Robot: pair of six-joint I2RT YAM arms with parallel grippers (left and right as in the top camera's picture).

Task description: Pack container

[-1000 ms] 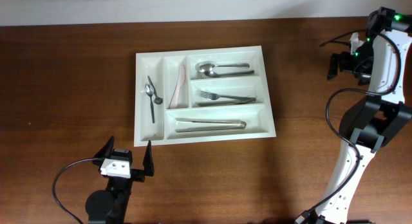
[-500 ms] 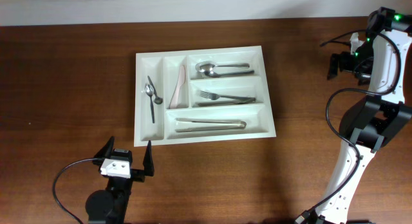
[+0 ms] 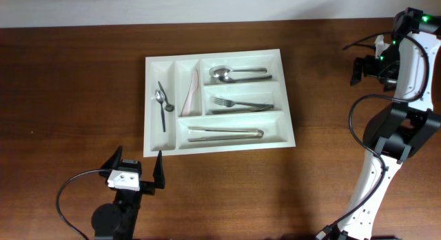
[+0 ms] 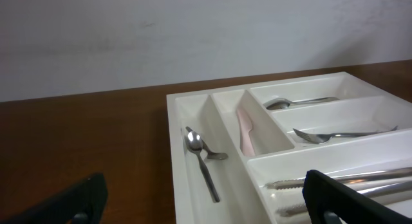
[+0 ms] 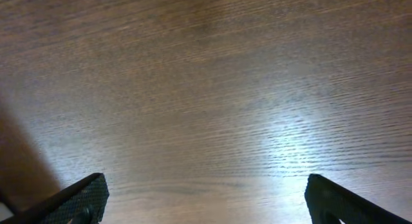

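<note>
The container (image 3: 289,127) is a large white cutlery tray in the middle of the table. It holds two small spoons (image 3: 162,105) and a pink knife (image 3: 190,93) in the upright slots, and spoons (image 3: 234,73), forks (image 3: 238,103) and tongs (image 3: 225,133) in the long ones. My left gripper (image 3: 136,163) is open and empty just in front of the tray's near left corner; its wrist view shows the tray (image 4: 177,140) ahead. My right gripper (image 3: 365,66) is open and empty, raised at the far right, seeing only bare wood (image 5: 206,108).
The brown wooden table (image 3: 69,95) runs under everything. A white wall (image 4: 193,31) stands behind the table's far edge. The right arm's body and black cables (image 3: 386,130) occupy the right side.
</note>
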